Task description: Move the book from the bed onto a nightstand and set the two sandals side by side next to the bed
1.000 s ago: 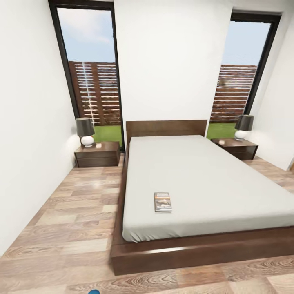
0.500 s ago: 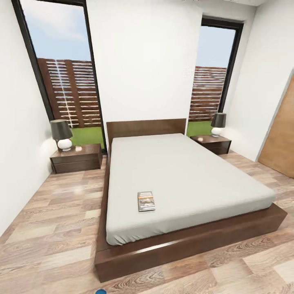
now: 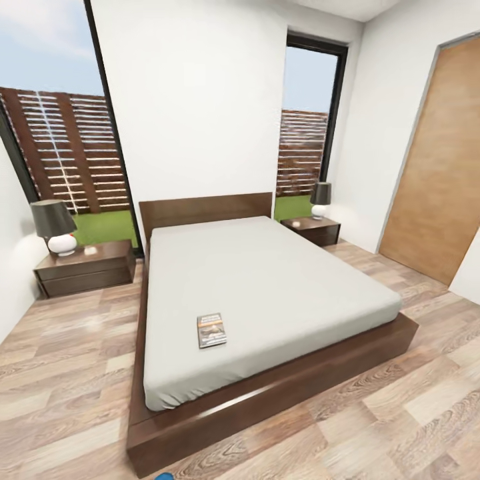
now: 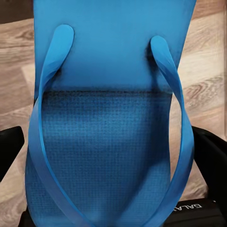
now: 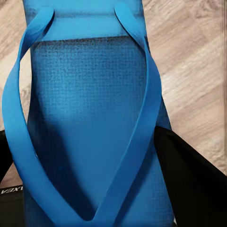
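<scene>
Left gripper (image 4: 111, 156) seen clamped on a blue sandal (image 4: 111, 94), black fingers (image 4: 9, 146) pressed to either edge of the sole, strap side facing the wrist camera. Right gripper (image 5: 94, 165) likewise closed on a second sandal (image 5: 90, 94), one dark finger (image 5: 189, 175) tight against the sole's edge, above wood floor (image 5: 189, 56).

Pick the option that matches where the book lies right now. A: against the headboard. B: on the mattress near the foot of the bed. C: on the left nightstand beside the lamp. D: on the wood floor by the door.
B: in the head view the book lies flat on the pale mattress of the bed, close to its foot end and far from the headboard.
</scene>
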Tool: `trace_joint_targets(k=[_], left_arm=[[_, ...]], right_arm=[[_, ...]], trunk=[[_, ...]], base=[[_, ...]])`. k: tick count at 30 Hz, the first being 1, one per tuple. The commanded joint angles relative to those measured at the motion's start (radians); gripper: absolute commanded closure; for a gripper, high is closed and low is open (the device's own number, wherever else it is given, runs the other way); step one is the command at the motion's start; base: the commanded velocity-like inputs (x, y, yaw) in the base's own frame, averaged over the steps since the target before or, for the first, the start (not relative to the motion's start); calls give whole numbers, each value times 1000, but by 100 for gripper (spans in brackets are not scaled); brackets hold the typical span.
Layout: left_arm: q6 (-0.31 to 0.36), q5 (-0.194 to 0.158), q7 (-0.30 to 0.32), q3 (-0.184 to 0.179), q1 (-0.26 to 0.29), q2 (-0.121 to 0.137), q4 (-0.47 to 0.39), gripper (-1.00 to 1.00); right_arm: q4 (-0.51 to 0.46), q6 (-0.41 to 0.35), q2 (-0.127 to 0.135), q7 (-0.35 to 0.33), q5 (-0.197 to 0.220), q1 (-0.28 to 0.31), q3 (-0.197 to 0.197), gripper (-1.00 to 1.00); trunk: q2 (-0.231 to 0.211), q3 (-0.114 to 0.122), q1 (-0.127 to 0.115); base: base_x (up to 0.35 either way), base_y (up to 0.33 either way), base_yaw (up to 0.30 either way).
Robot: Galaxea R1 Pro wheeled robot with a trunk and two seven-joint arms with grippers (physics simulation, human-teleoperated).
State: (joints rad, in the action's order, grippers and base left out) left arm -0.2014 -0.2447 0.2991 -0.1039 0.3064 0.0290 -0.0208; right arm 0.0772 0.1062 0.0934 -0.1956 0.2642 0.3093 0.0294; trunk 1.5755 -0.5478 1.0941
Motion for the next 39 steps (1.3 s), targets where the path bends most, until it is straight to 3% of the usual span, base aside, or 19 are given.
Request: trace_joint_targets(k=[1, 39], left_arm=[[-3, -10, 3, -9, 0, 0, 1, 100], [-4, -10, 3, -9, 1, -6, 1, 100]], right_arm=[[5, 7, 0, -5, 7, 2, 3, 100], [5, 7, 3, -5, 7, 2, 3, 100]], trunk=[[1, -1, 0], [1, -1, 0]], base=[[0, 0, -300], [0, 0, -300]])
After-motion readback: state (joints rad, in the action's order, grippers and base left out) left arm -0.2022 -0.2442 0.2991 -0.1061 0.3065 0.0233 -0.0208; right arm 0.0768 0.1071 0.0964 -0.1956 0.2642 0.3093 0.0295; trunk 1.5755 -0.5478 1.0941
